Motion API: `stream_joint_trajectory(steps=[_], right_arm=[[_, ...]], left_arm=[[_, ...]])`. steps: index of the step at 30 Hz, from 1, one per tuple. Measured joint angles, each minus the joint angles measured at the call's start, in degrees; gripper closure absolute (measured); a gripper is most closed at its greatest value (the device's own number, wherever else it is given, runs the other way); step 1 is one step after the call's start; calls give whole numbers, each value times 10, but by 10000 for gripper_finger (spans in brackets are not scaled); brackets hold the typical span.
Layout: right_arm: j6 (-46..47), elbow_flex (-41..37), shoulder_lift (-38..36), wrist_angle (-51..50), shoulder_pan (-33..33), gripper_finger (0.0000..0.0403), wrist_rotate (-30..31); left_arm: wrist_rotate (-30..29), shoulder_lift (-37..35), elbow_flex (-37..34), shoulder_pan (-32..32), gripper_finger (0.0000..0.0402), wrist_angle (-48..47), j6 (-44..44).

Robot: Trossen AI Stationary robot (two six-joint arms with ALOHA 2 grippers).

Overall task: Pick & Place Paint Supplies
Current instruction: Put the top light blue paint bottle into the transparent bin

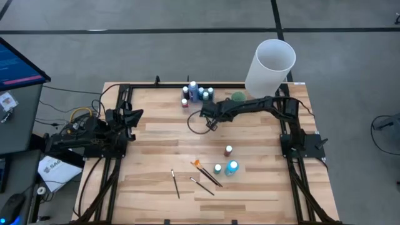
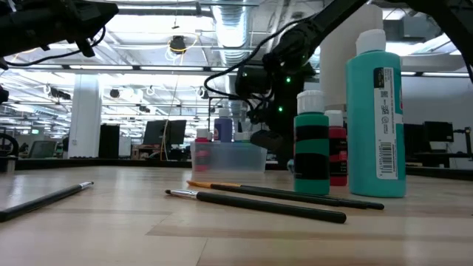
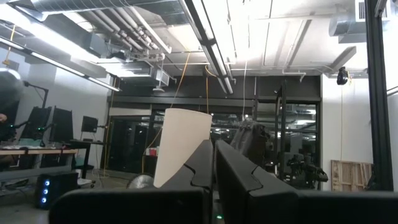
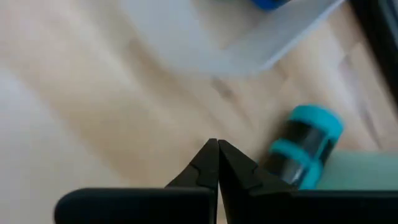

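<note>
On the wooden table (image 1: 150, 134), the paint supplies lie in two groups; near the back edge a cluster of small bottles (image 1: 197, 92) stands in a clear tray (image 2: 228, 157), blue and red ones among them; toward the front a red bottle (image 1: 229, 150), a small teal bottle (image 1: 217, 169) and a larger teal bottle (image 1: 232, 167) stand upright close together; just beside them lie an orange-bristled brush (image 1: 199, 165) and dark-handled brushes (image 1: 209, 177), with one more dark brush (image 1: 175, 184) apart to the left; the right gripper (image 1: 209, 117) is stretched out over the table just in front of the tray, its fingers pressed together and holding nothing, with a teal-capped bottle (image 4: 305, 144) lying close by in the right wrist view; behind the right arm stand a pale green cup (image 1: 238, 97) and a tall white cylinder (image 1: 270, 65); the left gripper (image 1: 131, 119) waits at the table's left edge, fingers likewise closed and empty.
</note>
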Motion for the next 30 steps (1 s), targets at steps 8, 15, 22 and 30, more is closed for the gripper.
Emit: stream_joint_trajectory(steps=[8, 15, 22, 30], right_arm=[[104, 36, -11, -56, 92, 403, 12], [292, -29, -116, -84, 214, 403, 156], [442, -215, -243, 24, 269, 381, 203], [419, -309, -264, 161, 197, 210, 220]], left_arm=[[0, 0, 0, 0, 400, 0, 0], [0, 0, 0, 0, 400, 0, 0], [0, 0, 0, 0, 400, 1, 0], [0, 0, 0, 0, 400, 0, 0]])
